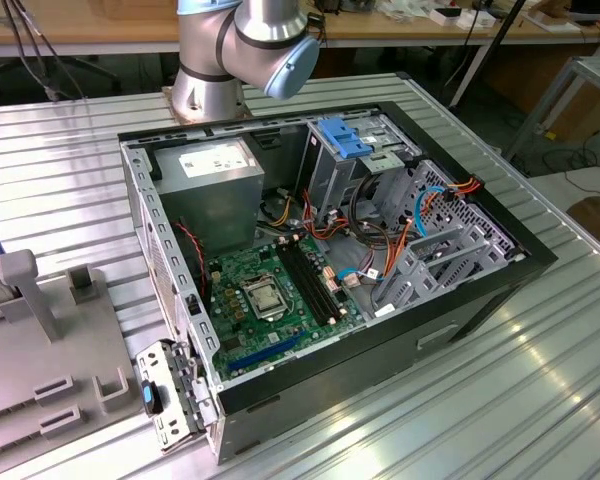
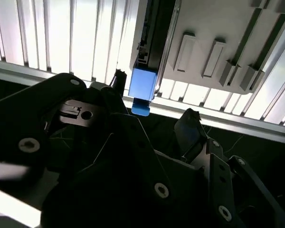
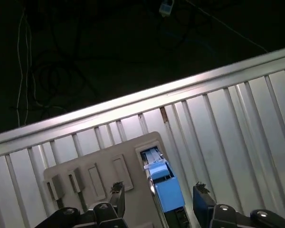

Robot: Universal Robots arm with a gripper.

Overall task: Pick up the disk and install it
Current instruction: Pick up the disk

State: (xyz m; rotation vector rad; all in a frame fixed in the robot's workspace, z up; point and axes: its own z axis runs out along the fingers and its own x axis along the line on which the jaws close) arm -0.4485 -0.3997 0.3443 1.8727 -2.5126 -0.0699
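Pincer (image 3: 158, 191), jaws spread, flanks the disk (image 3: 164, 184) on both sides.

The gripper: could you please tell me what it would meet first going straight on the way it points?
Most likely the disk, whose blue end sits in line between the open gripper fingertips, standing in the grey holder; the depth is unclear.

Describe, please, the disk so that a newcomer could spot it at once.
Start at the grey slotted tray on the ribbed metal table. The disk stands on edge in a slot at the tray's edge, the only piece capped in blue plastic.
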